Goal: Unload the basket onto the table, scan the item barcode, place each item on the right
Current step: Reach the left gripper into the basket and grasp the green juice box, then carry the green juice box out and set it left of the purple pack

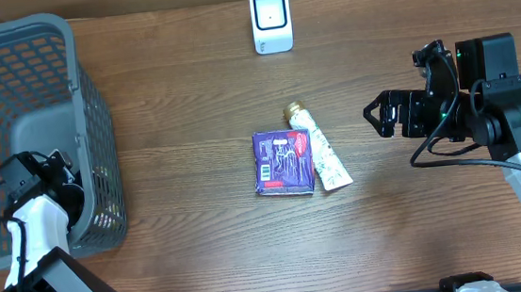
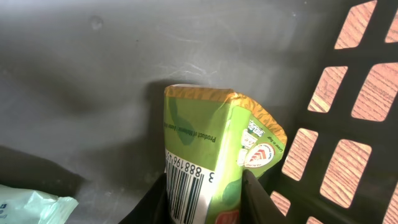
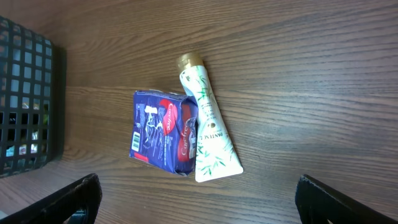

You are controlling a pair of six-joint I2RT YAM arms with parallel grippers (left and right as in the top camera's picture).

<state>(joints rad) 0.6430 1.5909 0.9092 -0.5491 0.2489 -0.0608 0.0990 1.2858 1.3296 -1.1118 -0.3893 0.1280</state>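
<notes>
**Tool state.** Your left tool (image 2: 202, 200) is down inside the basket (image 2: 93, 68). Its two fingers press on opposite sides of the green pack (image 2: 208, 134), a pinch low on the body, and the pack's folded top sticks out well ahead of the fingertips. Your right tool (image 1: 378, 117) is spread wide over the tabletop (image 1: 171, 97) with nothing between its fingers.

**Risks, as judged:**
- The grip sits at one end of the pack. On the lift the free end may pivot, or the soft carton may squeeze out.
- The basket's lattice wall is just to the right of the left tool, so a crooked lift could snag the pack's corner on it.
- The barcode runs down between the fingers and out of frame, so you cannot tell how much of it they cover. The scanner (image 1: 270, 20) — the white unit across the tabletop, by my reading — may then get only part of the bars.
- A pale packet (image 2: 31, 208) lies to the left of the left tool and could be dragged along.

**Writing.**
- Beside the bars on the green pack: "3", then "888196"; the rest is hidden.
- The side print and a red-and-white round badge are too small to read.
- Ahead of the right tool, a purple pack (image 3: 163, 130) touches a white tube (image 3: 208, 124) — neither's lettering can be read with certainty.
</notes>
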